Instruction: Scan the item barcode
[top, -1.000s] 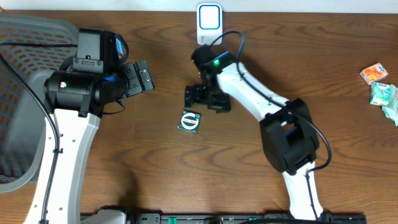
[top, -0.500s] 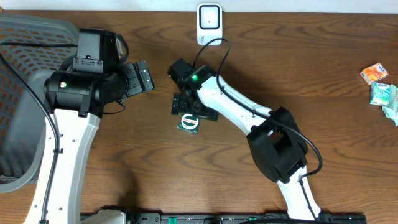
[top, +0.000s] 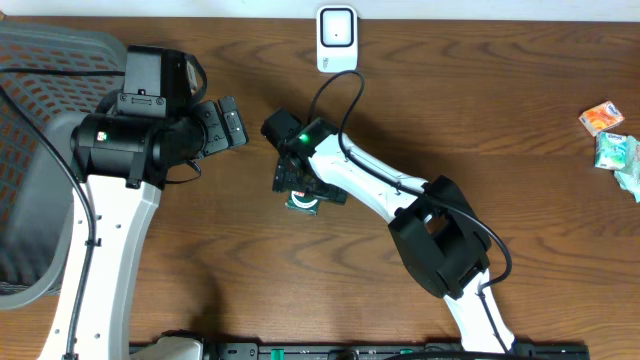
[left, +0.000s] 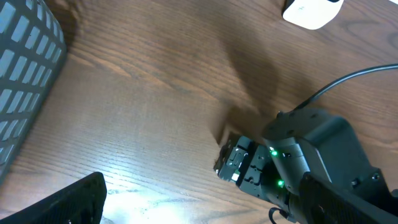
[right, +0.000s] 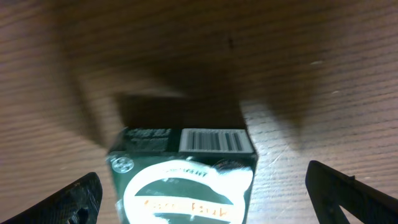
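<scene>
The box (right: 155, 186) lies flat on the counter (top: 520, 90), left of centre. It sits well in front of the scanner (top: 337, 38), which stands at the far edge. The right claw (right: 205, 190) hangs over the box with its jaws wide, one finger on each side, and neither finger appears to touch it. The left claw (top: 228, 124) is also wide and holds nothing, parked off to the left.

The main risk is probably a skewed grip. The box sits a little off centre between the fingers, nearer the left one. If the jaws close from here, one finger may meet it first and push or turn it on the smooth wood. A second risk is a failed read. The barcode (right: 211, 140) is on a thin side wall, so unless that wall is turned to the scanner's window, nothing will register. A low grip could also scrape the counter.

The box lies with its oval label up, and its barcode wall faces the wrist camera. The fingers would close on the two walls beside it, leaving the code clear. Its near end is cut off in the wrist view and its far end is covered from above, so I cannot tell its long axis.
</scene>
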